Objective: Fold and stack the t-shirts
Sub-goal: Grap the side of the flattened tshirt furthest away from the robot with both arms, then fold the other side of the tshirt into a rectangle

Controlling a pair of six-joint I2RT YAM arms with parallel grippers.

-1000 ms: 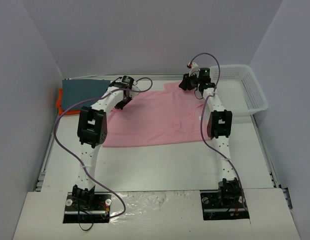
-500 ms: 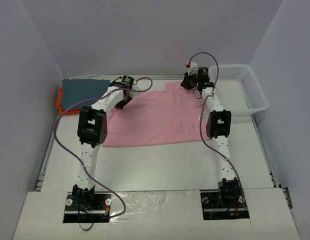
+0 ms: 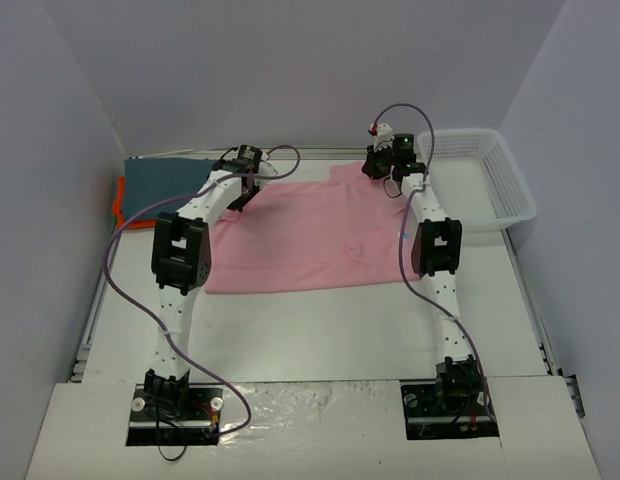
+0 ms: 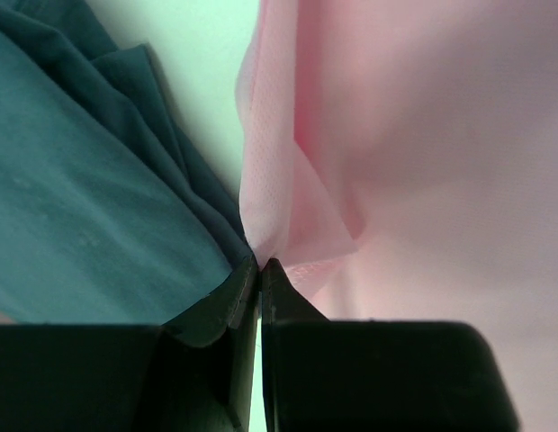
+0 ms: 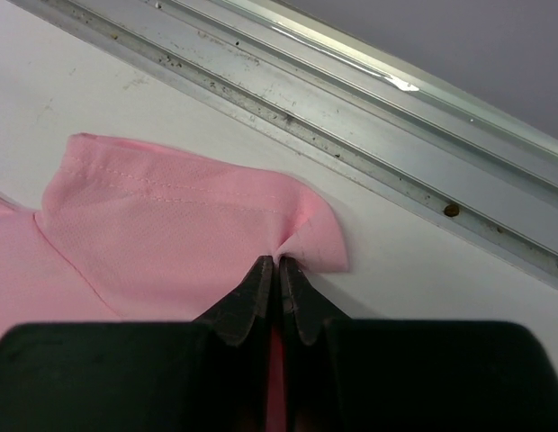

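Looking from above, I see the pink t-shirt (image 3: 310, 235) spread on the counter (image 3: 320, 320), the slate t-shirt (image 3: 165, 180) at far left. Only the left wrist view shows my left tool (image 4: 259, 263) clenched on a pink fold; the right wrist view, my right tool (image 5: 279, 261) pinching a hemmed corner.

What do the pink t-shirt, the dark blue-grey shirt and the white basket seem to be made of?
Pink t-shirt: probably knit cloth, matte; a fine dotted texture and a stitched hem show. Dark blue-grey shirt: soft matte cloth, lying in limp folds. White basket: likely plastic, with an open mesh wall.
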